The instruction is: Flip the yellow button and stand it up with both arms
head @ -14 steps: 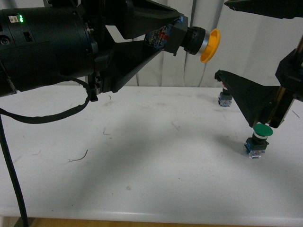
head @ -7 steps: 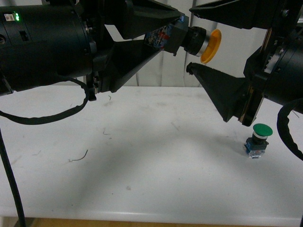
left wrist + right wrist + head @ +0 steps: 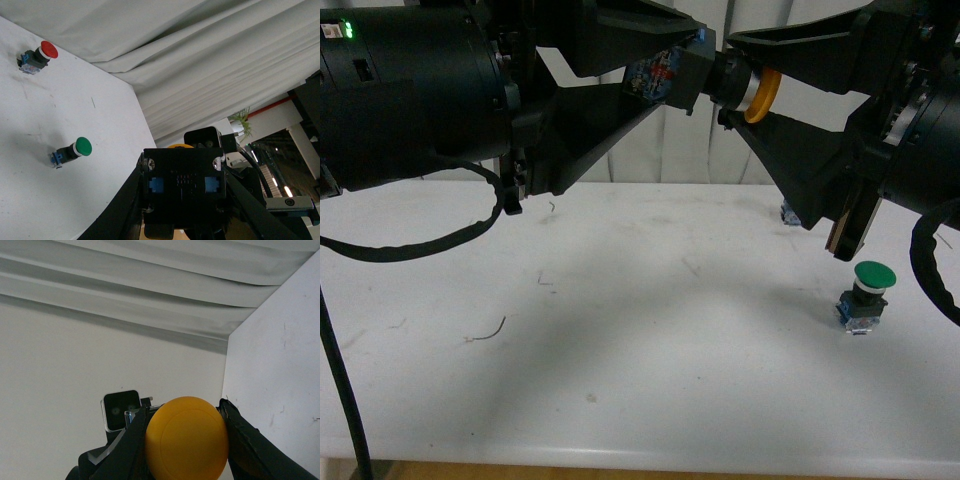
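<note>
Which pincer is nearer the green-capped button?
Right. The right pincer sits just above and left of the green-capped button; the left pincer, gripping the yellow button, is much further left.

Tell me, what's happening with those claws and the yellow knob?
Left gripper shut on yellow button, by its base, aloft, cap sideways. Right gripper brackets the cap; grip unconfirmed. Green button on table below, apart.

light: bright, diffuse | shadow: broad, soft on table (image 3: 620, 340) | focus: sharp | foreground: underexposed black
</note>
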You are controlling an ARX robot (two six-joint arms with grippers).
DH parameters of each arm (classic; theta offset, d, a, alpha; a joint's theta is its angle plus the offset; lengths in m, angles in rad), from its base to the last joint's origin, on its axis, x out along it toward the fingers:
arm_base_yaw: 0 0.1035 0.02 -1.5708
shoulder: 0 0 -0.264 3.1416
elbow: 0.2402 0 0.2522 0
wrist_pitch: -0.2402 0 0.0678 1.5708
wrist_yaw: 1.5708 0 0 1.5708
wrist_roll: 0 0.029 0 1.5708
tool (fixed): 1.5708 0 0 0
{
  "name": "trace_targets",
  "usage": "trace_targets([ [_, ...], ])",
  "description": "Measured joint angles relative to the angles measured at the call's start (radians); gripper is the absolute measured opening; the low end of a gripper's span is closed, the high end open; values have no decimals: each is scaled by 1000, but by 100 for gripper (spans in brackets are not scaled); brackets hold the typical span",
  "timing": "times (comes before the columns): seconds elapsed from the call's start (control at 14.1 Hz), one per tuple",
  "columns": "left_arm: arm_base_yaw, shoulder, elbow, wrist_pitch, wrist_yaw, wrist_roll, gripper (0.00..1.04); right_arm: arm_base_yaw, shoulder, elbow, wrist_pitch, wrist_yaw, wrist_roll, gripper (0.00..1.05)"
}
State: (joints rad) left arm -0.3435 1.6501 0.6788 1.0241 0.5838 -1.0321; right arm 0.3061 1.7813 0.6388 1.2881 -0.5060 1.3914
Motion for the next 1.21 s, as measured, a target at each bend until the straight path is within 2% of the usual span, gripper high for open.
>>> trace_targets([
  [0.14, 0, 0, 0, 1, 0, -3, 37, -6, 0, 0, 0, -2, 0, 36],
  [0.5, 24, -35, -14, 11, 3, 11, 98, -21, 0, 0, -5, 15, -9, 36],
  [0.71, 68, -101, -56, -34, 15, 29, 98, -21, 0, 0, -5, 15, -13, 36],
  [0.85, 125, -187, -104, -161, 0, 98, 98, -21, 0, 1, -5, 16, -13, 36],
  [1.06, 184, -410, -200, -326, -97, 263, 98, -26, 0, 9, -5, 19, -14, 36],
  [1.21, 187, -635, -253, -509, -204, 471, 98, -26, 0, 11, -5, 19, -15, 36],
])
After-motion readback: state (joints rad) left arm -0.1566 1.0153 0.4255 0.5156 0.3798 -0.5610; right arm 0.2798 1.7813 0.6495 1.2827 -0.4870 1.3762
